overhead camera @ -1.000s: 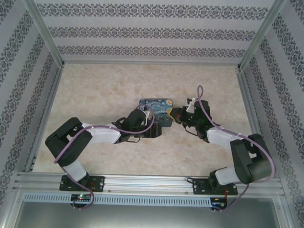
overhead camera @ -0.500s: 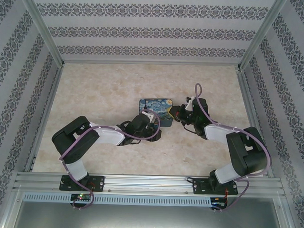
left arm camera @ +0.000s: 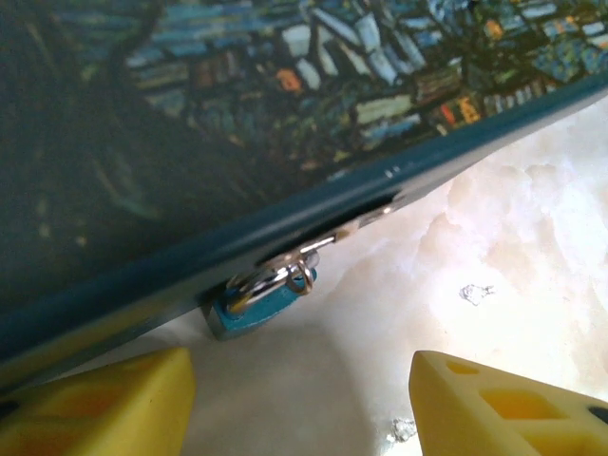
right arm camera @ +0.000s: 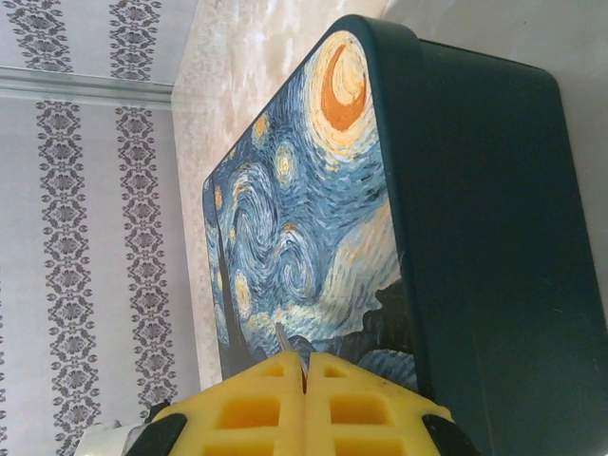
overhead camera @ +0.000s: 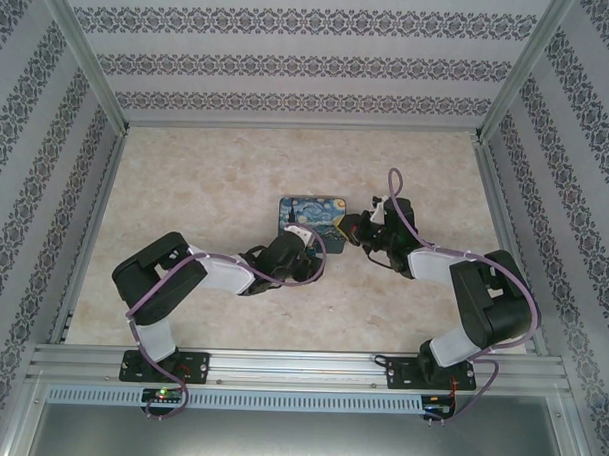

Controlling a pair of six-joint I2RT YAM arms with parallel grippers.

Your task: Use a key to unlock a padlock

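Tiny teal-blue padlock with silvery shackle hooked at the edge of the rectangular Starry-Night-print tin, left gripper spread wide just beside it, right gripper pinching a thin dull metal key near the tin's lid

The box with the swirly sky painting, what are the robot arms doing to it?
The teal padlock hangs at the edge of the painted tin. The left gripper is open in front of the padlock, not touching it. The right gripper is shut beside the tin, pinching a thin sliver that looks like the key. The key is not in the padlock yet.
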